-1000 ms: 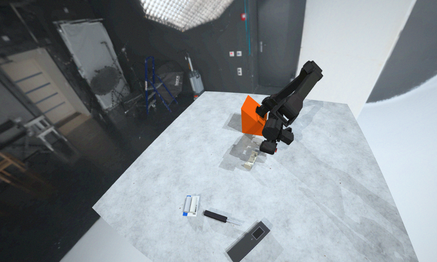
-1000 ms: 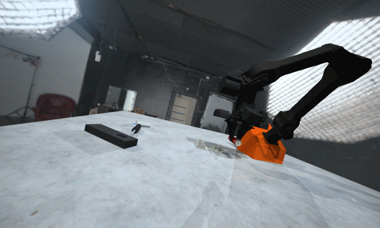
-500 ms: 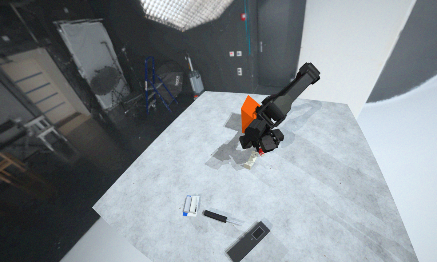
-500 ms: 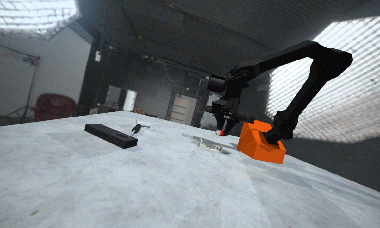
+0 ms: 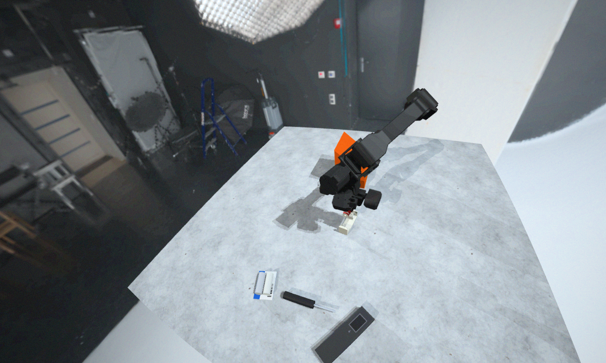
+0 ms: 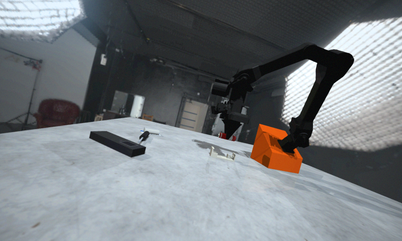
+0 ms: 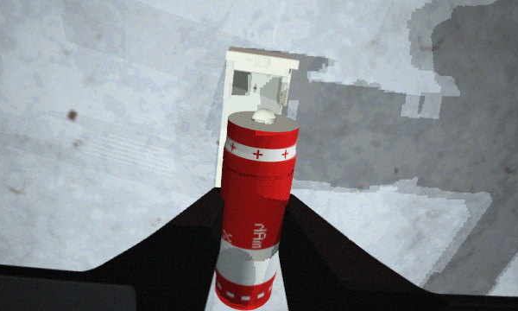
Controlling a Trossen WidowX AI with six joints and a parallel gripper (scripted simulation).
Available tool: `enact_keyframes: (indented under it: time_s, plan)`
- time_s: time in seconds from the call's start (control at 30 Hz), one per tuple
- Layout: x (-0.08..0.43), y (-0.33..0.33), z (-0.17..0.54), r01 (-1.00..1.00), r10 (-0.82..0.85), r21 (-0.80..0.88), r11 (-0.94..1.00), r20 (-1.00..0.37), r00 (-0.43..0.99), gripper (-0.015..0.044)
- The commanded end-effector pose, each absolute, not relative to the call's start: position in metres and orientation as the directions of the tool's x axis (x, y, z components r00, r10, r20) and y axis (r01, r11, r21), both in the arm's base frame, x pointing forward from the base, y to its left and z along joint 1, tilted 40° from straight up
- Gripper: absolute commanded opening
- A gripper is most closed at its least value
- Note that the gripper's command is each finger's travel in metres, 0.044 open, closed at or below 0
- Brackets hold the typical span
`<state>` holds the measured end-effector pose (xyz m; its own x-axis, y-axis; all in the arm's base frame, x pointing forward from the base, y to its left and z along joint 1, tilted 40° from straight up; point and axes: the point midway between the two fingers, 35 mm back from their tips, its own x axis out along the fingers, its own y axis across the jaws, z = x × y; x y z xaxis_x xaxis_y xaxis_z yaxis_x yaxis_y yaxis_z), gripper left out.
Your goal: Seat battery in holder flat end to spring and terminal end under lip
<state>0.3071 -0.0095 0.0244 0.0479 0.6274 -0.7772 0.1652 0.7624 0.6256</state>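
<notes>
Tabletop [image 5: 413, 252] [image 6: 166, 191] [image 7: 91, 86] — pale, mottled; room — dark-walled.

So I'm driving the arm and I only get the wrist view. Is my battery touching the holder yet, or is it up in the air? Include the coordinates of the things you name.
Observer: Up in the air. The exterior view shows a gap between the battery [image 5: 345, 212] [image 6: 222, 135] [image 7: 256, 181] and the holder [image 5: 345, 229] [image 6: 213, 153] [image 7: 263, 60].
Operator: Is there a tool on the table too?
Observer: Yes, a screwdriver [image 5: 298, 299] [image 6: 144, 135] with a black handle.
</notes>
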Motion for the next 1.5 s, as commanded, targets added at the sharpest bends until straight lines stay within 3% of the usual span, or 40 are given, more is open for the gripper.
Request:
enact_keyframes:
  time_s: [0.0, 0.8, 1.47]
  plan:
    - [0.308, -0.010, 0.024, 0.193, 0.627, 0.623, 0.758, -0.778, 0.046, 0.0068]
    - [0.315, 0.014, -0.007, 0.193, 0.549, 0.608, 0.770, -0.786, 0.286, 0.0068]
    - [0.313, 0.020, -0.015, 0.198, 0.508, 0.602, 0.774, -0.776, 0.373, 0.0068]
